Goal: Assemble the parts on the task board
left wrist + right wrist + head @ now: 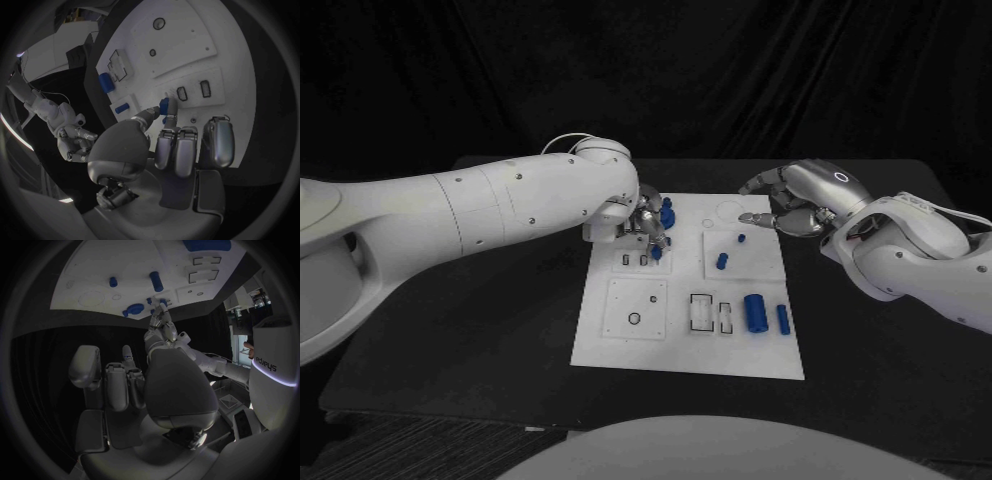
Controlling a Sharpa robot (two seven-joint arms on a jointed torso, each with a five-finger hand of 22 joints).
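The white task board (629, 345) lies in the middle of the table. My left hand (643, 224) hovers over its far left part and pinches a small blue part (164, 106) between thumb and a finger, just above two small dark slots (182, 93). Loose blue parts lie on the board: a thick cylinder (756, 311), a thinner one (783, 320), a short one (721, 261), a small peg (741, 238) and a piece at the far edge (666, 212). My right hand (793, 200) floats over the board's far right corner, fingers loosely bent and apart, holding nothing.
The black table (473, 340) surrounds the board, with bare room to its left, right and front. White rectangular frames (708, 313) and a round recess (635, 318) sit in the board's near half. My left forearm (488, 205) crosses the table's left side.
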